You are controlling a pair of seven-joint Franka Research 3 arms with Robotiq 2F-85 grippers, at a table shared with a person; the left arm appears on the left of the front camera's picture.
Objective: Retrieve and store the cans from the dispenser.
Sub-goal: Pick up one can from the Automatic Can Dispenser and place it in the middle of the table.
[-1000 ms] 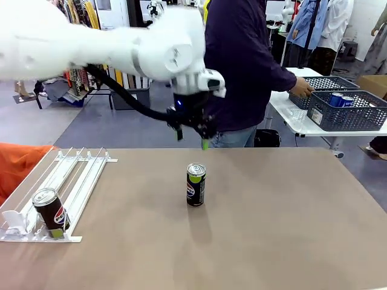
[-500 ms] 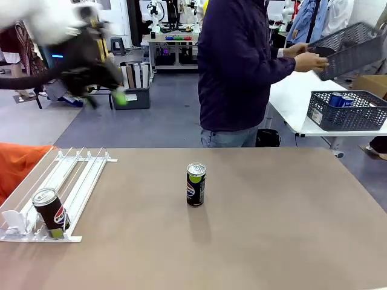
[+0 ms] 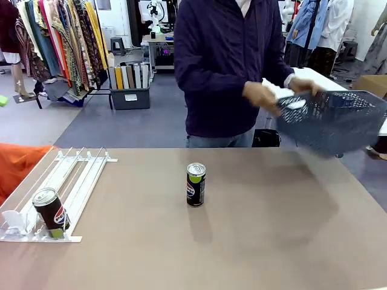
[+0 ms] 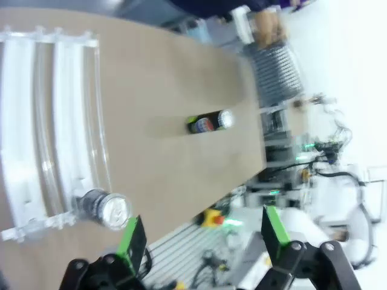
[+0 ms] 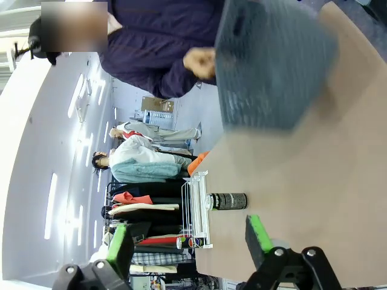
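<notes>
Table (image 3: 290,241): lower right of the frame is bare, giving wide room to reach. Person (image 3: 224,72) holds a dark grey basket (image 3: 332,124) tilted over the far edge at upper right; contents too blurred to tell. Dispenser (image 3: 75,178) lies lower left, near the table edge. First black can (image 3: 51,212) sits at its stopper end. Second black can (image 3: 195,184) stands upright at frame centre. Judged: first stored, second unstored. Left gripper (image 4: 202,232) and right gripper (image 5: 187,241): fingers spread, empty.
</notes>
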